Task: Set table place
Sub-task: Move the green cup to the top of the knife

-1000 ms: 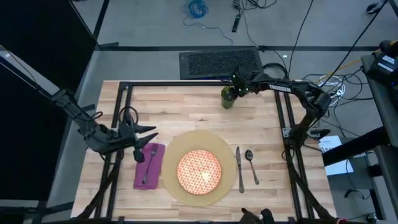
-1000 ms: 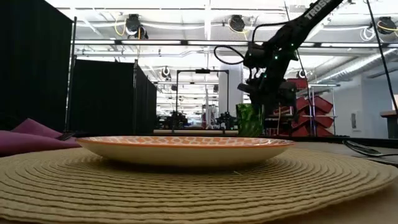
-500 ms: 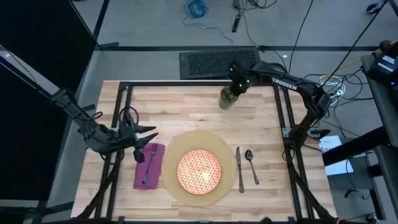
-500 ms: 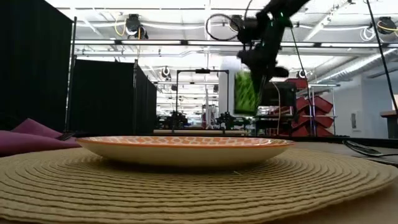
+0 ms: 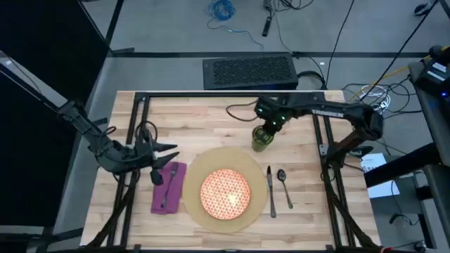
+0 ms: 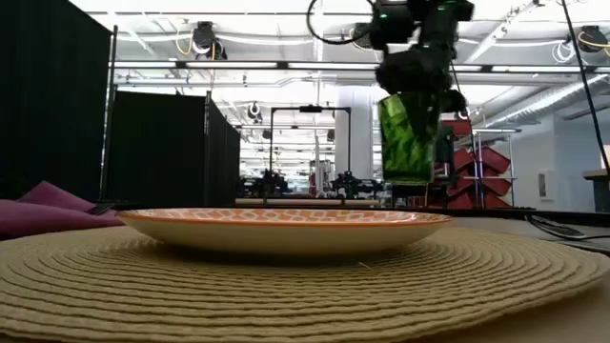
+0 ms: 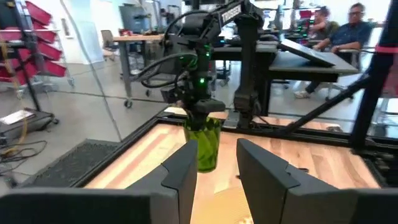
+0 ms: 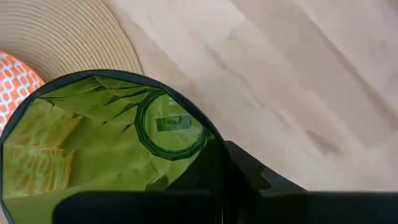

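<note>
I have most of the setting done: the plate sits on the place, the napkin with a fork lies to its left, knife and spoon to its right. What is left is the green glass, clamped in my right end effector and hanging clear of the counter beyond the mat's far right edge. I judge nothing blocks the landing spot above the knife. My left end effector waits by the napkin, fingers apart.

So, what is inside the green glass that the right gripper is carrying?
The green glass, held by the right gripper, looks empty: its base shows through. The nearest inner wall is hidden behind the gripper.
</note>
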